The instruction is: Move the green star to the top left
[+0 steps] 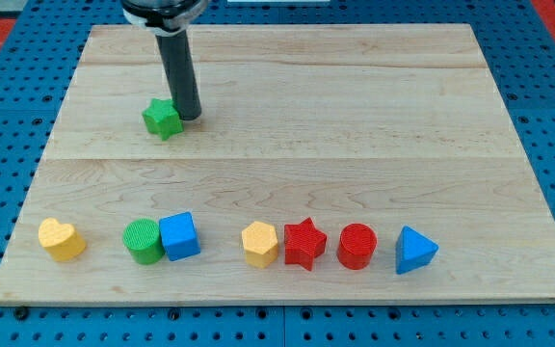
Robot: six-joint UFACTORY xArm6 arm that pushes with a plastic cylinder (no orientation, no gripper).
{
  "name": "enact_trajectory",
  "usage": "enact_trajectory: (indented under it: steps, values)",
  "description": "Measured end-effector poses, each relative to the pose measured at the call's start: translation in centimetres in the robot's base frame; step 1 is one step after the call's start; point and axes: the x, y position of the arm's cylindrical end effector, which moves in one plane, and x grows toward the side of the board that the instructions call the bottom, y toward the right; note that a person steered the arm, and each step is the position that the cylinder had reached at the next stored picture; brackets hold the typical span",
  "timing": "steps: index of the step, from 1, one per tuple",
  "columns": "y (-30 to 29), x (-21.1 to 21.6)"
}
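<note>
The green star (162, 119) lies on the wooden board (355, 116) in the upper left part, below the top left corner. My tip (190, 116) stands right at the star's right side, touching or nearly touching it. The dark rod rises from there toward the view's top.
A row of blocks lies near the board's bottom edge: a yellow heart (62, 239), a green cylinder (144, 241) touching a blue cube (180, 236), a yellow hexagon (259, 243) next to a red star (304, 243), a red cylinder (357, 245), a blue triangle (414, 250).
</note>
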Motion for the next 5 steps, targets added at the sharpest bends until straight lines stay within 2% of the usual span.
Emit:
enact_trajectory:
  steps: [1, 2, 3, 4, 5]
  values:
    - [0.0, 1.9]
    - [0.2, 6.2]
    - [-6.5, 3.5]
    - [-10.3, -4.7]
    - [-10.0, -4.5]
